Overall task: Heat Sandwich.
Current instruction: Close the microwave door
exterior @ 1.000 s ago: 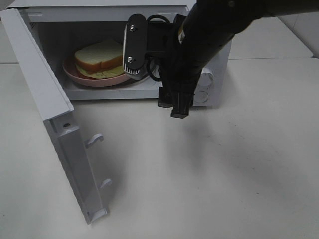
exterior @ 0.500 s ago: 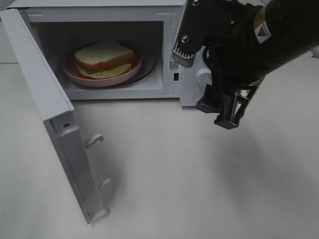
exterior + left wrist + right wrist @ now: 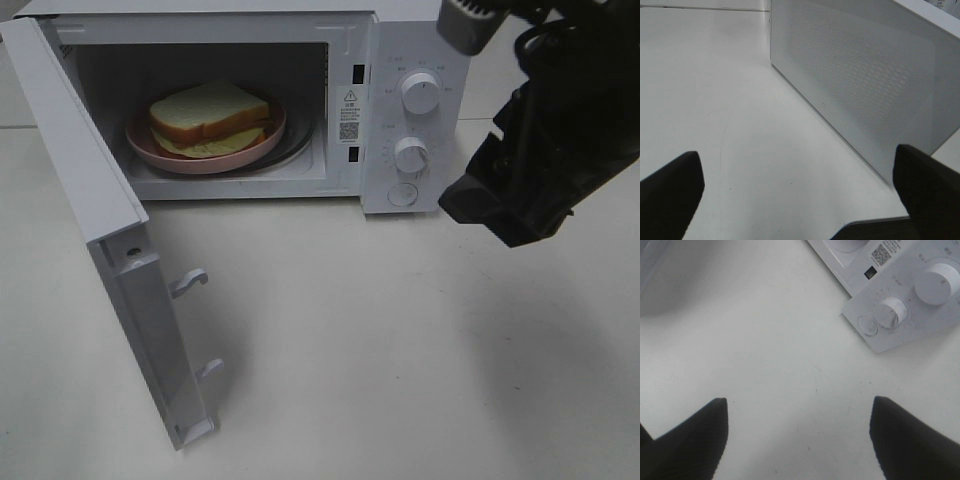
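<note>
The sandwich [image 3: 205,115], thick white bread with pale filling, lies on a pink plate [image 3: 200,163] inside the open white microwave [image 3: 345,35]. The door [image 3: 85,175] swings out toward the front left. My right gripper [image 3: 503,215] hangs above the table to the right of the control panel, away from the sandwich. In the right wrist view this gripper [image 3: 799,440] is open with only bare table between its fingers. My left gripper [image 3: 800,195] is open too, facing the door's perforated outer face [image 3: 860,80]; the exterior high view does not show it.
Two round knobs [image 3: 420,92] [image 3: 412,155] and a round button [image 3: 402,194] sit on the microwave's right panel; the lower knob [image 3: 891,312] shows in the right wrist view. Two latch hooks [image 3: 188,283] stick out of the door's edge. White table [image 3: 350,350] lies in front.
My right arm has pulled out from in front of the microwave cavity and swung right, past the control panel. The sandwich, plate and door have stayed put.
</note>
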Robot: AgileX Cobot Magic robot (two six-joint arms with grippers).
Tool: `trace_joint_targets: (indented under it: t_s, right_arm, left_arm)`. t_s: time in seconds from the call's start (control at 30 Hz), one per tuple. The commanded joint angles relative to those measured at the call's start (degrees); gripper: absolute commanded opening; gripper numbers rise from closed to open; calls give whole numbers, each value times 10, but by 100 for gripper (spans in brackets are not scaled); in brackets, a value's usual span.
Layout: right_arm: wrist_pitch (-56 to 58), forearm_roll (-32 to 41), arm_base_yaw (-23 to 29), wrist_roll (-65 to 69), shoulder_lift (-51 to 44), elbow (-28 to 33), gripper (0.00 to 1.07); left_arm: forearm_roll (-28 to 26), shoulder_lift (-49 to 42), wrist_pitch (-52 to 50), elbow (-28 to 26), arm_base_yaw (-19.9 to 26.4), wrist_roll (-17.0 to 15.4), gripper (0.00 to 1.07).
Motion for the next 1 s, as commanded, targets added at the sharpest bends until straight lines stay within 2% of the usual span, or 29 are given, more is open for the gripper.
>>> trace_joint_targets:
  t_s: [0.03, 0.43, 0.7, 0.77, 0.83, 0.87, 0.93, 1.0]
  right_arm:
    - [25, 5, -1, 44, -22, 2, 76]
    - [194, 10, -1, 113, -86, 2, 76]
    - [210, 18, -6, 147, -134, 23, 76]
    - [210, 29, -52, 151, -166, 53, 76]
    - [211, 32, -71, 150, -176, 62, 76]
    - [211, 33, -120, 148, -202, 80, 76]
    - [211, 33, -138, 144, -214, 87, 76]
    - [211, 30, -191, 133, -258, 103, 76]
  left_arm:
    - [-5, -9, -3, 1, -4, 0, 97]
    - [-5, -9, -3, 1, -4, 0, 97]
    - [-5, -9, -3, 1, -4, 0, 97]
    - [-5, -9, -3, 1, -4, 0, 97]
    - [-5, -9, -3, 1, -4, 0, 97]
    - [-5, -9, -3, 1, -4, 0, 97]
    - [-5, -9, -3, 1, -4, 0, 97]
    - [-5, -9, -3, 1, -4, 0, 97]
